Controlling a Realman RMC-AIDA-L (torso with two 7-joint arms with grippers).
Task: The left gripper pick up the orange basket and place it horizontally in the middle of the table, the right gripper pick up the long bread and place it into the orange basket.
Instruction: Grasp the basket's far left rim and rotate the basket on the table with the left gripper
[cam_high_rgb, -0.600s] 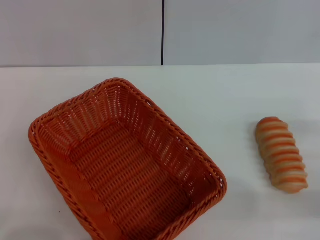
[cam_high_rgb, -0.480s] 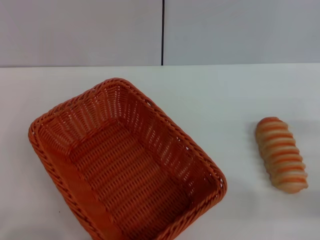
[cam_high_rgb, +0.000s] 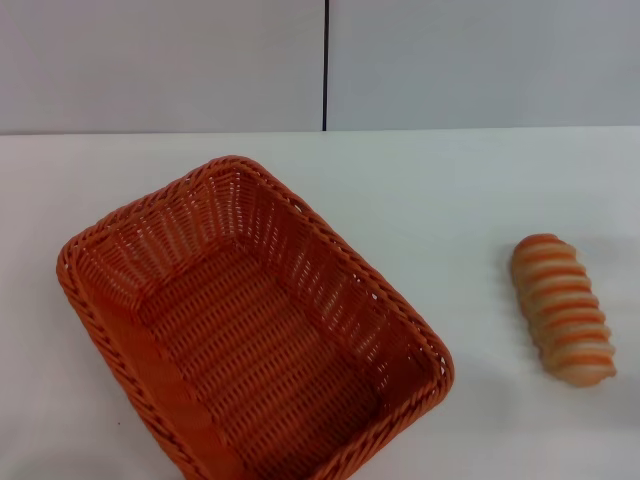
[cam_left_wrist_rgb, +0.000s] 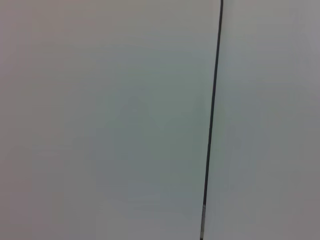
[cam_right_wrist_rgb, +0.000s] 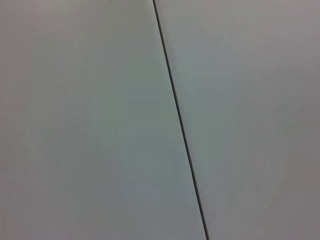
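The orange basket (cam_high_rgb: 250, 330) lies on the white table (cam_high_rgb: 430, 190) at the left and middle of the head view, turned diagonally, with its open side up and nothing inside. The long bread (cam_high_rgb: 563, 308) rests on the table to the right of it, striped side up, well apart from the basket. Neither the left gripper nor the right gripper shows in any view. Both wrist views hold only the grey wall and its dark seam.
A grey wall (cam_high_rgb: 160, 60) with a dark vertical seam (cam_high_rgb: 325, 65) stands behind the table's far edge. The seam also runs through the left wrist view (cam_left_wrist_rgb: 212, 120) and the right wrist view (cam_right_wrist_rgb: 180, 120). White tabletop shows between the basket and the bread.
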